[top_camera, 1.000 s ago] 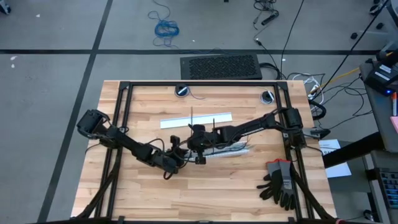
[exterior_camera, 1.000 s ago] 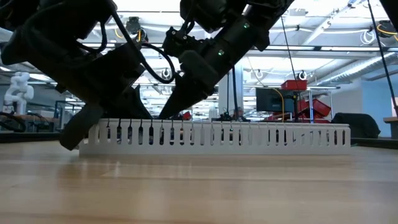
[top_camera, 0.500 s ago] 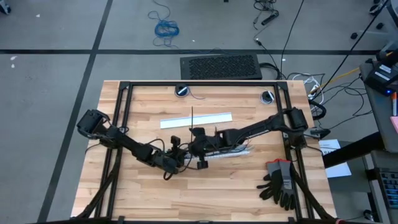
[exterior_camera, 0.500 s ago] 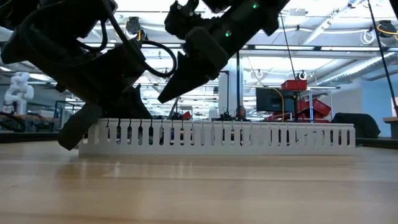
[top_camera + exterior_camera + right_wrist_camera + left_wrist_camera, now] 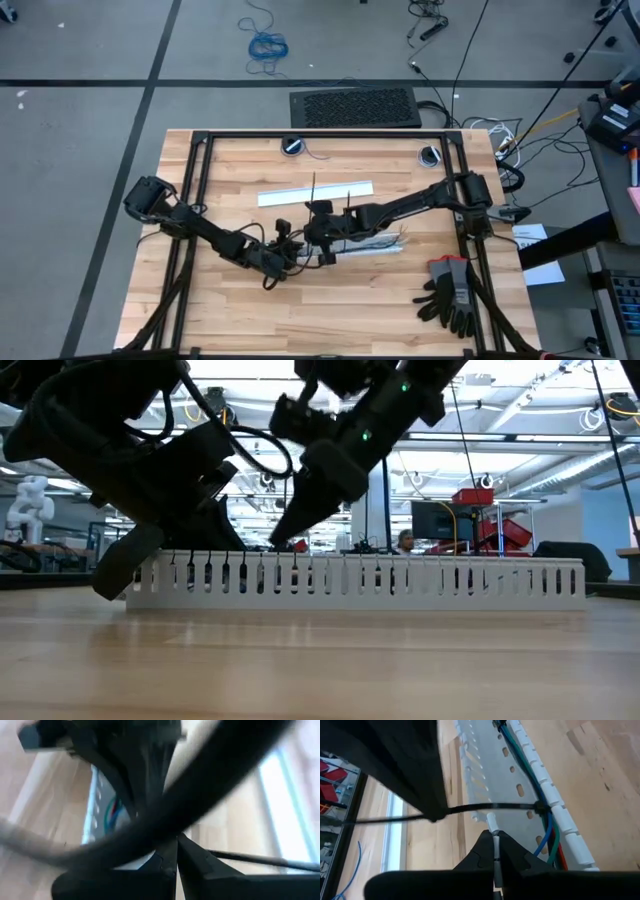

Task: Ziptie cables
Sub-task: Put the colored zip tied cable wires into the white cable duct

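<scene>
Cables [image 5: 546, 827] lie in the white slotted strip [image 5: 520, 795], ziptie [image 5: 490, 808] looped round them, left gripper [image 5: 495, 851] pinching the strip's wall to steady it, right gripper [image 5: 176, 851] clamped on the tail.

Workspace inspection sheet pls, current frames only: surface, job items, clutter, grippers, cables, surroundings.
Surface: wooden table inside a black frame.
Job's things: thin wires, blue, green and red, lie in the white slotted strip; a black ziptie is looped around them, its tail stretched sideways. A second white strip lies farther back.
Clutter: black gloves at the table's right edge.
Grippers: left gripper, jaws shut on a wall tab of the strip; right gripper, jaws shut on the ziptie's tail; both at table centre.
Cables: blue coiled cord and black cords on the floor.
Surroundings: black mat behind the table; a lab with a person beyond.
</scene>
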